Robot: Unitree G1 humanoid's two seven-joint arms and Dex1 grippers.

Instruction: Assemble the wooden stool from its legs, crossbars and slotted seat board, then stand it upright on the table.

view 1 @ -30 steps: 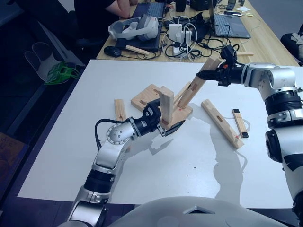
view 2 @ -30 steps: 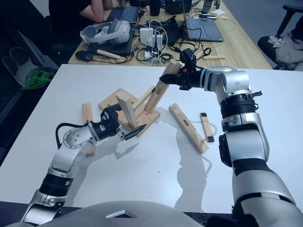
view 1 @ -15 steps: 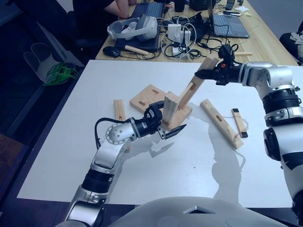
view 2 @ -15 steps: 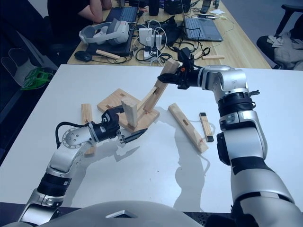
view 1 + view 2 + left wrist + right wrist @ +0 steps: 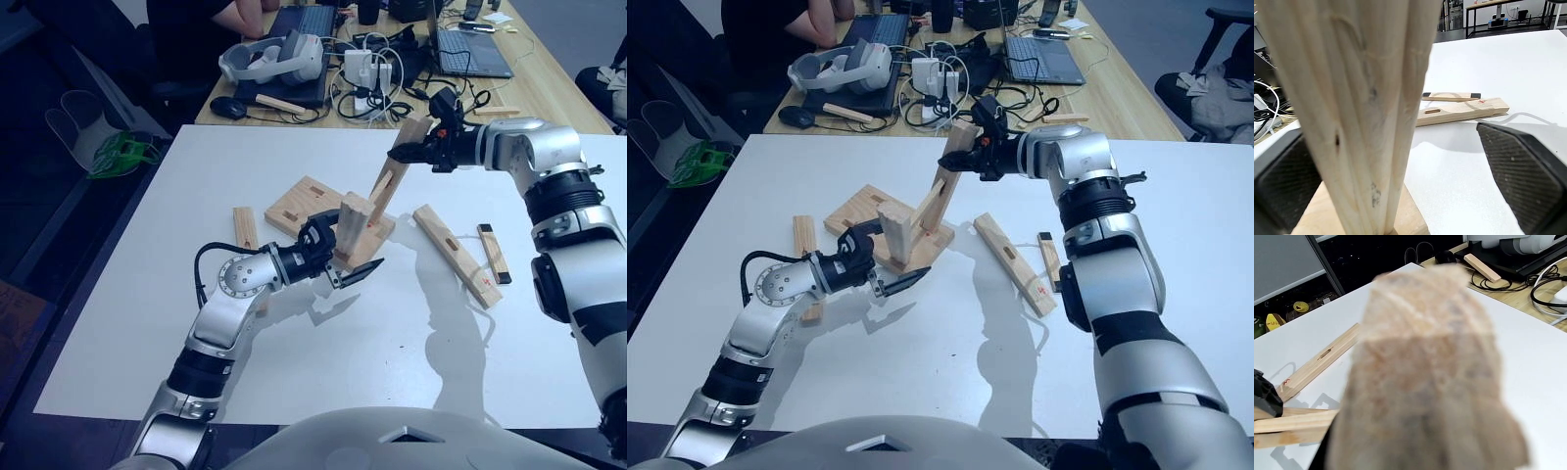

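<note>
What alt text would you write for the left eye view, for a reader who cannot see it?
The right gripper holds a tilted leg by its top, lower end at the seat board on a table. The left gripper sits open around an upright leg on that board. A loose slotted leg lies farther right.

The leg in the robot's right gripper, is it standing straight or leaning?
Leaning. The right gripper holds the leg near its top, which sits off to one side of its foot at the seat board.
</note>
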